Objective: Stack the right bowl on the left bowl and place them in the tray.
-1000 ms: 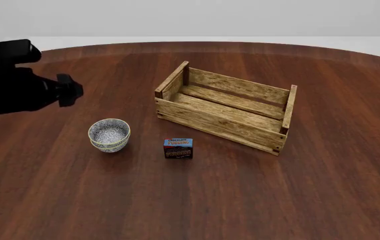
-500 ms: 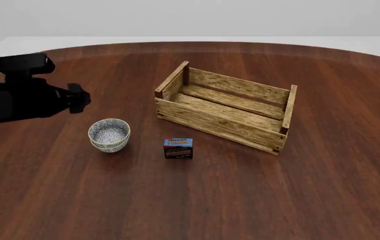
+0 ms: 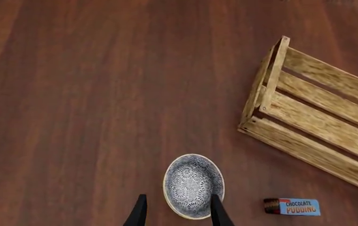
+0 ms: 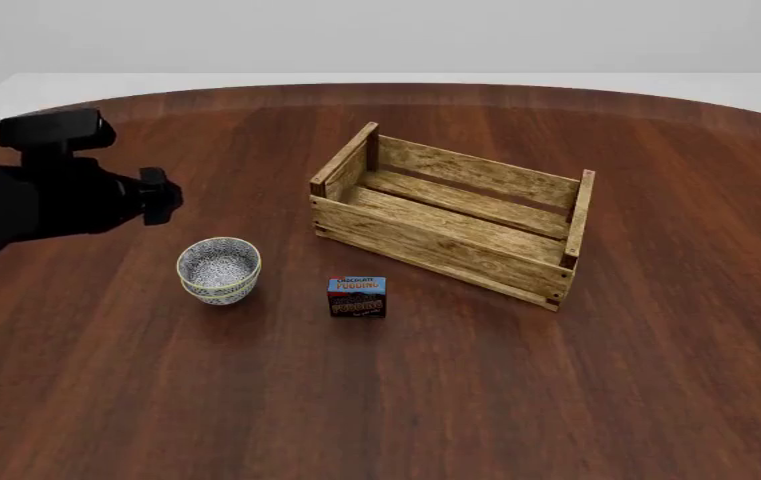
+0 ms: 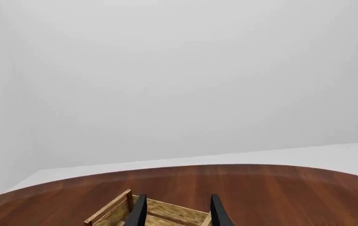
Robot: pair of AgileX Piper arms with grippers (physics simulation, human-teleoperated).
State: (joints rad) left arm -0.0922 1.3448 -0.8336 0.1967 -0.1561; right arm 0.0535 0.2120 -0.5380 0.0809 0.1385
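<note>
Two speckled white bowls stand nested as one stack left of centre: the right bowl sits inside the left bowl, of which only the outer wall shows. The left wrist view looks down into the top bowl. My left gripper hangs open above the stack's near side, holding nothing; in the front view the left arm is up and to the left of the bowls. The wooden tray stands empty to the right of the bowls. My right gripper is open and empty, raised high and facing the tray.
A small dark chocolate pudding box stands between the bowl stack and the tray, also seen as the pudding box in the left wrist view. The round brown table extends all around.
The left arm has moved right toward the bowl stack over the last second, with little motion in the last half second. Bowls, box and tray have not moved.
</note>
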